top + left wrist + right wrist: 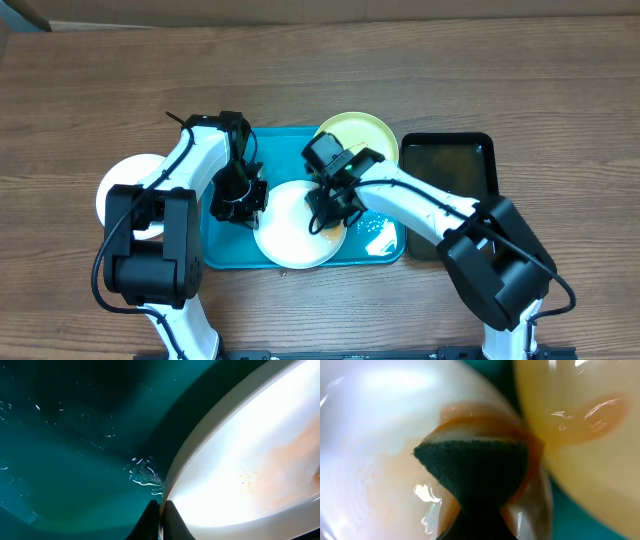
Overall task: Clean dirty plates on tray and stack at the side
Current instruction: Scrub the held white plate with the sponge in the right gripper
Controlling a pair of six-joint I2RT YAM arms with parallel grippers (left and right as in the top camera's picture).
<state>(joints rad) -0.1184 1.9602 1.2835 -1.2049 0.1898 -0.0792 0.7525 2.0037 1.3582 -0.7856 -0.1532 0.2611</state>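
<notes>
A white plate (pixel 290 232) smeared with orange sauce lies on the teal tray (pixel 222 248). My left gripper (pixel 252 203) is shut on the plate's left rim (pixel 172 477). My right gripper (pixel 325 212) is shut on a dark sponge (pixel 475 467) pressed onto the plate's right part, where orange sauce shows around it (pixel 380 475). A yellow plate (pixel 372 135) with sauce smears sits at the tray's back right and shows in the right wrist view (pixel 580 425). A clean white plate (pixel 112 192) lies on the table left of the tray.
A black tray (pixel 455 165) stands right of the teal tray. Water drops glint on the teal tray's front right (pixel 378 232) and under the left gripper (pixel 145 472). The wooden table (pixel 320 70) stretches behind.
</notes>
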